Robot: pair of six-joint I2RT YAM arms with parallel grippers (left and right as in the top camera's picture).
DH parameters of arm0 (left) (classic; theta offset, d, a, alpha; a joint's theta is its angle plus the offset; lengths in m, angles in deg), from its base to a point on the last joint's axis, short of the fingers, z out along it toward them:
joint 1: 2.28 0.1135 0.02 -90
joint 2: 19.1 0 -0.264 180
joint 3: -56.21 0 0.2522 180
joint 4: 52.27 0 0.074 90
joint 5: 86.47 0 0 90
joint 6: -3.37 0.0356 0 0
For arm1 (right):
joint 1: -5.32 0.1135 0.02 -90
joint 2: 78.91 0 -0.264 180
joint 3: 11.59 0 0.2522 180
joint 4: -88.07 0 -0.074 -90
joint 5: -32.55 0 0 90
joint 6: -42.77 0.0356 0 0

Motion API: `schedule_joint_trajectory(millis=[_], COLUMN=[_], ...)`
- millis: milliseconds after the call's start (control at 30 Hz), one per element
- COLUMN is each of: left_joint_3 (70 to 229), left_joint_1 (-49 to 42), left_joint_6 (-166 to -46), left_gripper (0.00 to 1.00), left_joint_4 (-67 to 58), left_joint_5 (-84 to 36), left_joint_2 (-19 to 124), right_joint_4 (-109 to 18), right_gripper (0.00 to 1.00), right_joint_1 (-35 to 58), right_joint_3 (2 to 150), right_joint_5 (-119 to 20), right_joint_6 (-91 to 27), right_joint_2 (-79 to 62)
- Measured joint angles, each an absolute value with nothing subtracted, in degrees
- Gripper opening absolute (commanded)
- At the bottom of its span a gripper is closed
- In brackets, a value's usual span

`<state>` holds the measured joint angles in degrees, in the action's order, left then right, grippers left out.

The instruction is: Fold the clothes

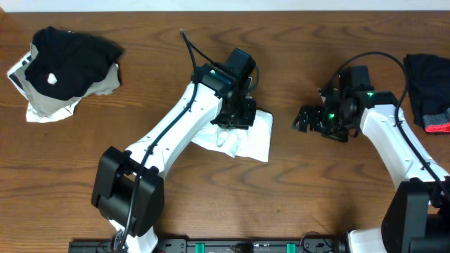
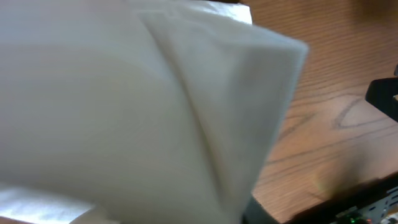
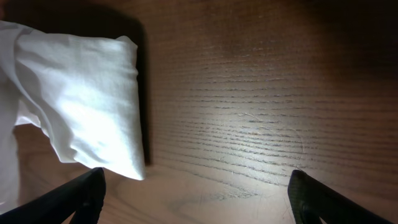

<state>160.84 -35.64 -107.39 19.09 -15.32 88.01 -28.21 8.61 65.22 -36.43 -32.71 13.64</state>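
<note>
Left hand [image 1: 235, 112] is raised over the upper left part of the white T-shirt [image 1: 252, 138], which lies as a crumpled, partly folded bundle near the middle of the table [image 1: 316, 190]. Its wrist view is filled with blurred white cloth [image 2: 155, 112], with no fingers showing, so I cannot tell whether it grips the fabric, but its fingers stand a little apart. Right hand [image 1: 307, 119] sits to the right of the shirt, apart from it, low over bare wood. In its own view the two dark fingertips stand wide at the lower corners [image 3: 199, 199] with nothing between them, and a folded edge of the shirt [image 3: 81, 93] lies ahead to the left. At the far left corner, a black garment with a white spot [image 1: 67, 56] rests on a pale cloth [image 1: 49, 107]. A black garment with red trim [image 1: 429, 88] lies at the right edge.
</note>
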Motion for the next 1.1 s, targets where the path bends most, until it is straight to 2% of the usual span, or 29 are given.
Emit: schedule_joint_trajectory(millis=[133, 700, 867, 933, 1000, 1033, 1100], left_joint_3=[160.84, 160.86, 160.86, 161.08, 161.52, 161.72, 162.07], left_joint_1=[-35.95, -35.86, -33.81, -30.96, -27.62, -25.83, -21.81], left_joint_6=[-107.41, -106.88, -105.7, -105.33, -105.16, -105.16, -104.48], left_gripper=[0.33, 0.34, 0.35, 0.42, 0.43, 0.49, 0.68], left_joint_4=[18.85, 17.0, 18.72, 21.02, 23.51, 24.67, 26.59], left_joint_5=[-15.34, -17.44, -17.55, -17.22, -16.48, -15.89, -14.75], left_joint_2=[88.01, 87.59, 83.04, 79.61, 76.68, 75.37, 73.19], right_joint_4=[-28.17, -28.17, -28.34, -28.98, -30.13, -31.05, -32.69], right_gripper=[0.92, 0.92, 0.91, 0.91, 0.88, 0.86, 0.8], right_joint_1=[8.61, 8.61, 8.61, 8.61, 8.66, 8.72, 9.66], right_joint_3=[65.22, 65.22, 65.22, 65.22, 65.22, 65.22, 65.22], right_joint_5=[-36.43, -35.71, -33.13, -30.22, -26.66, -24.63, -20.78], right_joint_6=[-32.71, -32.69, -32.62, -32.82, -33.48, -33.87, -34.22], right_joint_2=[13.64, 13.64, 13.64, 13.64, 13.64, 13.64, 13.64])
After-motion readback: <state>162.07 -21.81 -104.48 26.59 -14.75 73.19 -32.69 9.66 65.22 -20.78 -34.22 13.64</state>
